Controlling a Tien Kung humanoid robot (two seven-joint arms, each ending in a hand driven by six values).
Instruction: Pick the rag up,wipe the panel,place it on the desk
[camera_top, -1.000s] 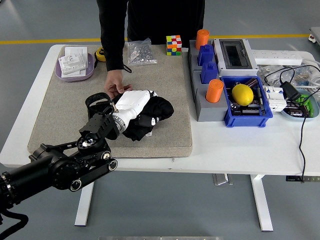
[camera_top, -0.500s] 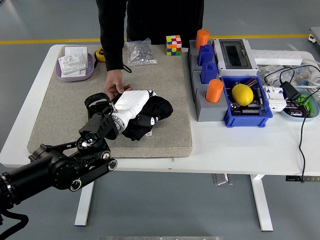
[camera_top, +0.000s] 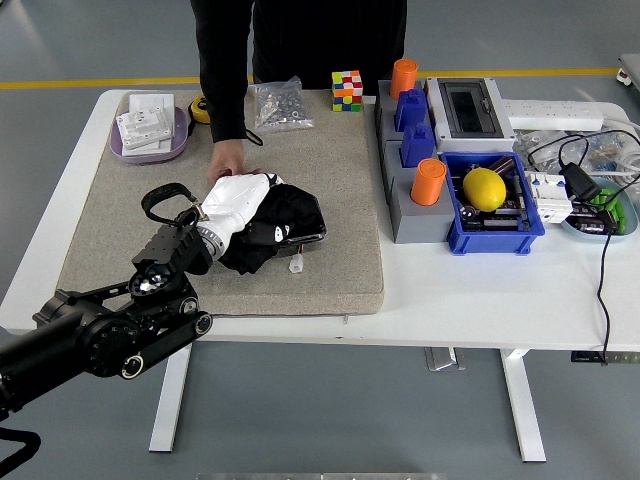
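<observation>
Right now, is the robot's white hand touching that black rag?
Touching: in the head view the left hand lies pressed on top of the black rag, no gap.

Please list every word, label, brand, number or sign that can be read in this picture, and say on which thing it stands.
No text can be read.
White boxes in the purple tray: markings blurred.
Black rag: small white marks, too small to read.
Grey panel box: no readable label.

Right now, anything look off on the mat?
Yes. The black rag lies bunched over the panel, and a small white connector hangs on a short wire from the panel beside them. The person's hand touches the left hand, which is on the rag.
</observation>
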